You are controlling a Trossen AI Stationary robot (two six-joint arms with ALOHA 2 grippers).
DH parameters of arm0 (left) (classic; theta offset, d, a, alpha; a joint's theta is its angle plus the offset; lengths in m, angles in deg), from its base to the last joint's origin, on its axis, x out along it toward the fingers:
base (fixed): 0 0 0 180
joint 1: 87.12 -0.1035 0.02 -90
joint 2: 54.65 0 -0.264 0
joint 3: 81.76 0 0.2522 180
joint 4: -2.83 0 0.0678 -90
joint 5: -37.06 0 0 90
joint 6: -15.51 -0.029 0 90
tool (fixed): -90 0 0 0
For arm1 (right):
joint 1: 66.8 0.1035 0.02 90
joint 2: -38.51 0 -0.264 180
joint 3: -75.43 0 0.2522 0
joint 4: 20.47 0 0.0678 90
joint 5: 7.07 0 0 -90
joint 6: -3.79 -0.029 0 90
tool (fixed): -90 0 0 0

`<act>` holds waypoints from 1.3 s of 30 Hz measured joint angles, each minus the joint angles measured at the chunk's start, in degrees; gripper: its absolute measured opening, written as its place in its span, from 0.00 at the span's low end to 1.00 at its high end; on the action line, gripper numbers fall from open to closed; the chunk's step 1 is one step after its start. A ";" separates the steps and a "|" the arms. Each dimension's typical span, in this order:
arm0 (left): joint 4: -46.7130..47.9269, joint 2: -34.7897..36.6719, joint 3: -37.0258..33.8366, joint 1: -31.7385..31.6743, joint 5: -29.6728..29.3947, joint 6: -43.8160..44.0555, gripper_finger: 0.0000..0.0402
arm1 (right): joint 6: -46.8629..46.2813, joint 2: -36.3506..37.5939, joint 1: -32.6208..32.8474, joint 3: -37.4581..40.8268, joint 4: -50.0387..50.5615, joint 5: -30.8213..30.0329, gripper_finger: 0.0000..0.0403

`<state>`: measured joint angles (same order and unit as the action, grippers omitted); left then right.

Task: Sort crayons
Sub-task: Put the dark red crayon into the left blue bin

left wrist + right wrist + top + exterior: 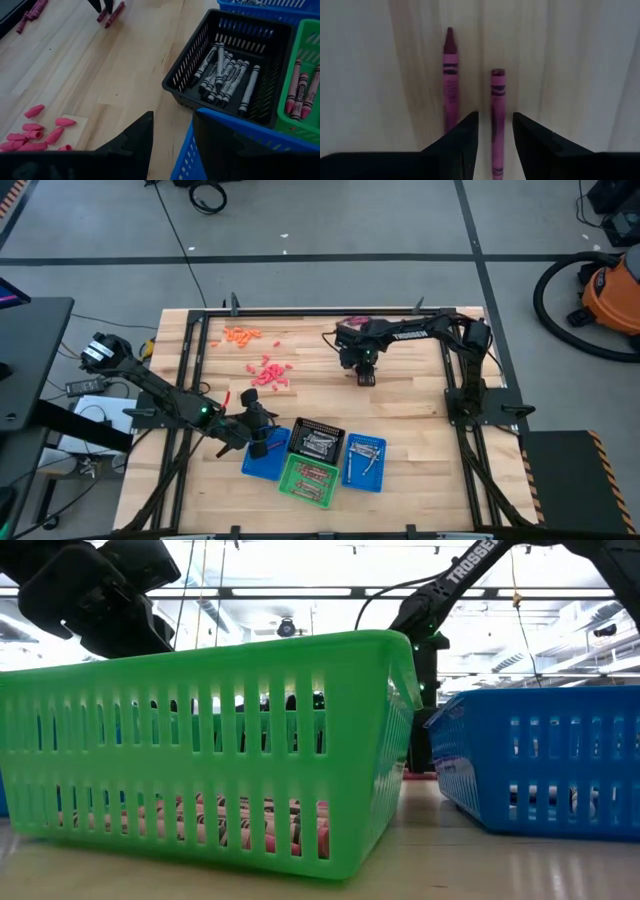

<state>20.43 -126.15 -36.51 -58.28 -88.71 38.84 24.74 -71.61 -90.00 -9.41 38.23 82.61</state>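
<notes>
My right gripper [495, 131] hung low over the far middle of the counter [400, 390], fingers spread and straddling one of two maroon crayons [497, 120] lying side by side there, the other maroon crayon [450, 80] just outside one finger, so I judged the step in hand to be a pick-up. My left gripper [172, 132] waited open and empty over the near blue basket [225, 150], beside the black basket [270, 35] of grey crayons [225, 75] and the green basket [306, 40] holding reddish ones. The next move called for lowering squarely, closing on that one crayon without nudging its neighbour, then carrying it to the matching basket.
</notes>
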 joint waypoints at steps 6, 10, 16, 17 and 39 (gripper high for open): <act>-0.04 0.00 0.02 0.00 0.02 -0.20 0.37 | -0.02 0.46 -0.44 2.14 -2.09 1.88 0.32; -0.15 0.00 0.02 0.00 0.00 -0.14 0.37 | 0.50 0.39 -1.35 2.21 -1.98 2.94 0.29; -0.15 0.00 0.02 0.00 0.02 0.09 0.37 | 0.70 0.31 -2.12 2.24 -1.89 3.43 0.12; -0.15 0.00 0.02 0.00 0.02 0.09 0.37 | 0.69 0.28 -2.12 2.26 -1.89 3.25 0.09; -0.19 0.00 0.02 0.00 0.04 0.02 0.37 | -2.36 6.23 2.90 -0.04 -1.12 1.17 0.04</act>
<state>20.24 -126.15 -36.49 -58.28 -88.67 38.86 22.38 -65.38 -87.10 -9.44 37.11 83.78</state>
